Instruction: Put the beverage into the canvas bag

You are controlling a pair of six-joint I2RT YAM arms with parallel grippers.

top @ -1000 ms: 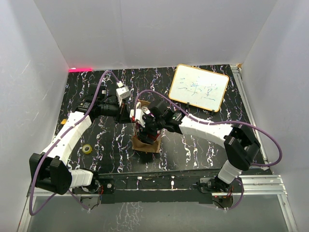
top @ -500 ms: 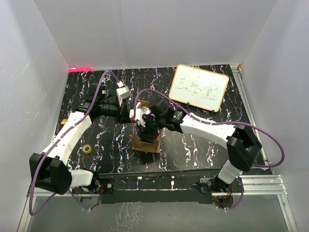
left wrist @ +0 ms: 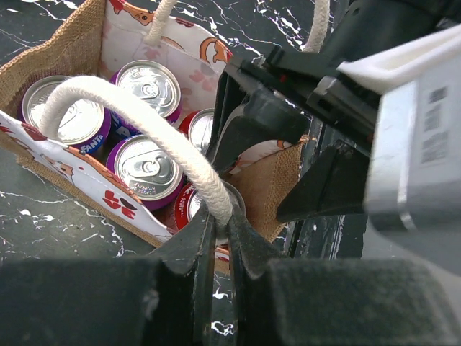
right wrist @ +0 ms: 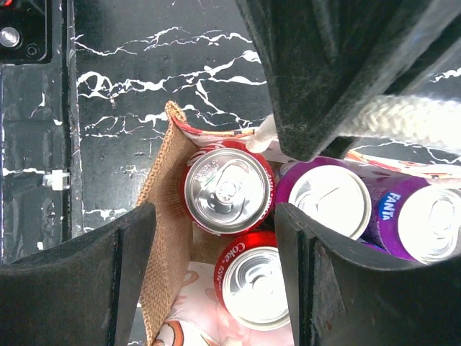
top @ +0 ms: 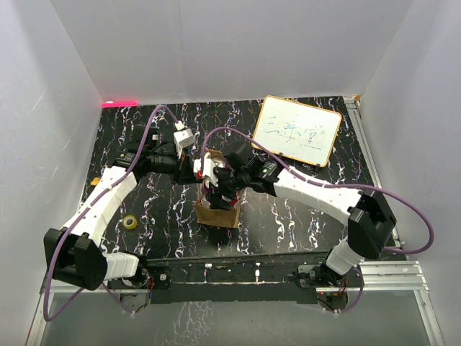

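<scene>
The canvas bag [top: 216,215] stands at the table's middle, its tan burlap wall showing in the left wrist view [left wrist: 65,50] and the right wrist view [right wrist: 162,216]. Inside stand purple Fanta cans [left wrist: 148,86] and two red Coke cans [right wrist: 227,189] [right wrist: 265,288]. My left gripper [left wrist: 217,216] is shut on a pale rope handle [left wrist: 130,108] and holds it up at the bag's left side [top: 200,171]. My right gripper [right wrist: 215,238] is open and empty just above the bag's mouth [top: 218,186], with the Coke cans seen between its fingers.
A whiteboard [top: 297,130] with a yellow frame leans at the back right. A small yellow tape roll [top: 130,222] lies on the left of the black marbled table. White walls close in the sides and back.
The right arm's wrist has shifted a little up and toward the back right over the bag, and its elbow has swung right. The left arm and the bag have stayed put.
</scene>
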